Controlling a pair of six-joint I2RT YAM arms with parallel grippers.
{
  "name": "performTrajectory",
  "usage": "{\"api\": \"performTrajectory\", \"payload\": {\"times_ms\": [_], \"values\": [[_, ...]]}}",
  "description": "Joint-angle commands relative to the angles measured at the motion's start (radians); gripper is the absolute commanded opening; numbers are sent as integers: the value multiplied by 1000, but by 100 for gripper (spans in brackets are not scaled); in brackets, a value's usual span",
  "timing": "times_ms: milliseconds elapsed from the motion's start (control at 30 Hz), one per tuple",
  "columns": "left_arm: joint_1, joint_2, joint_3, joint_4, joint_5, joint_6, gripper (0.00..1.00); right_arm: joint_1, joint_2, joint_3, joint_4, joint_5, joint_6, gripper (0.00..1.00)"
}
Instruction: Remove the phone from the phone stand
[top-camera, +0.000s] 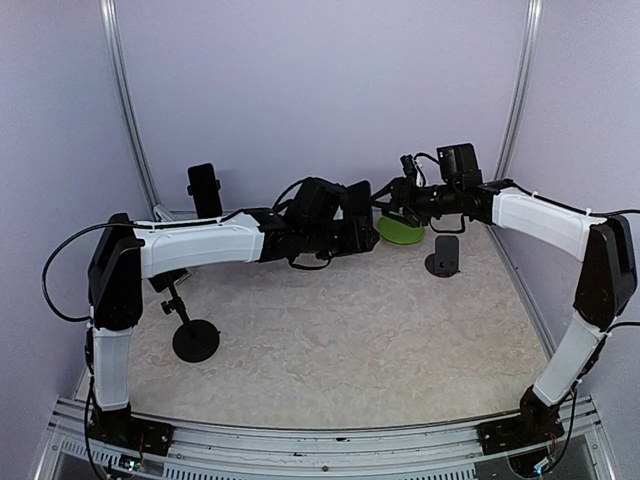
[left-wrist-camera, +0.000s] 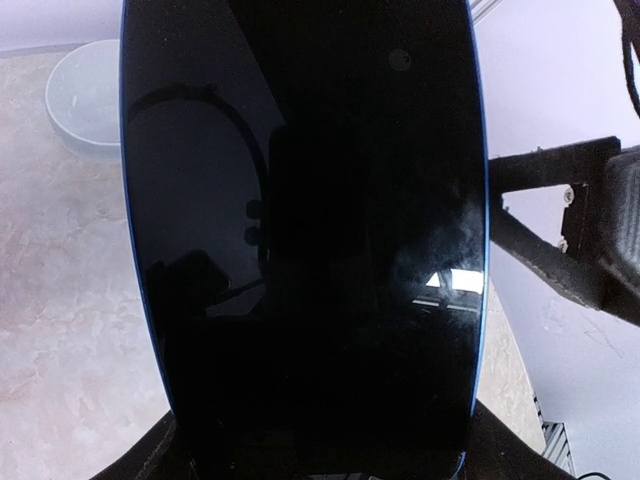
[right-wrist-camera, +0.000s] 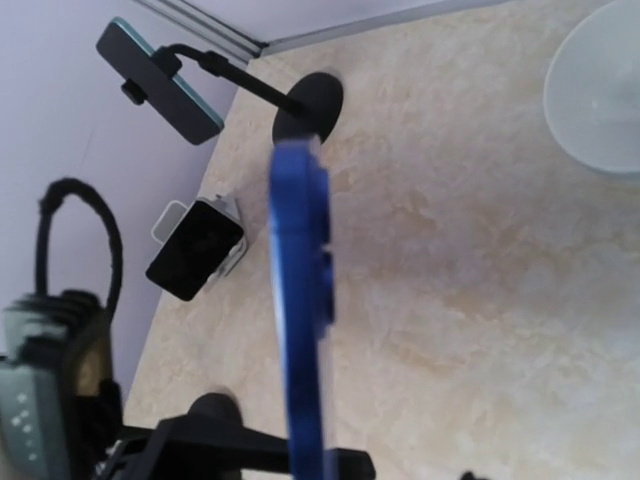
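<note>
A blue-edged phone (left-wrist-camera: 300, 250) with a black screen fills the left wrist view. My left gripper (left-wrist-camera: 315, 462) is shut on its lower end, with black fingers (left-wrist-camera: 150, 455) at both edges, and holds it in the air mid-table (top-camera: 358, 228). The right wrist view shows the same phone (right-wrist-camera: 300, 300) edge-on. My right gripper (top-camera: 397, 200) hovers just right of it. In the left wrist view its two fingers (left-wrist-camera: 545, 165) stand apart beside the phone's edge. A small black phone stand (top-camera: 445, 255) stands empty on the table.
A tall stand (top-camera: 195, 340) at the left carries another phone (top-camera: 205, 190), also seen in the right wrist view (right-wrist-camera: 160, 80). A pale green bowl (top-camera: 400, 230) sits under my right gripper. A small white holder with a dark device (right-wrist-camera: 195, 250) stands by the left wall.
</note>
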Motion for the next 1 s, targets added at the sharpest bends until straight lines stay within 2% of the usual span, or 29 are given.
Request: {"api": "performTrajectory", "payload": {"times_ms": [0, 167, 400, 500, 667, 700, 767, 900, 967], "values": [[-11, -36, 1, 74, -28, 17, 34, 31, 28, 7, 35, -21, 20, 57], [-18, -47, -6, 76, -45, 19, 34, 65, 47, 1, 36, -8, 23, 48], [-26, -61, -28, 87, -64, 14, 34, 97, 69, -5, 34, 13, 53, 31], [-30, -65, -33, 88, -77, 16, 34, 99, 67, -19, 43, 22, 76, 18], [-36, -74, -44, 97, -85, 22, 35, 99, 63, -9, 16, 31, 63, 6], [-38, -75, -45, 98, -84, 26, 37, 98, 63, -5, 11, 26, 57, 3], [-38, -79, -43, 103, -59, 50, 48, 98, 65, 3, 0, 17, 46, 0], [-52, -92, -38, 90, -43, 95, 78, 91, 56, -2, -6, 2, 32, 0], [-53, -101, -49, 90, -33, 97, 88, 85, 43, -11, 1, -6, 29, 0]]}}
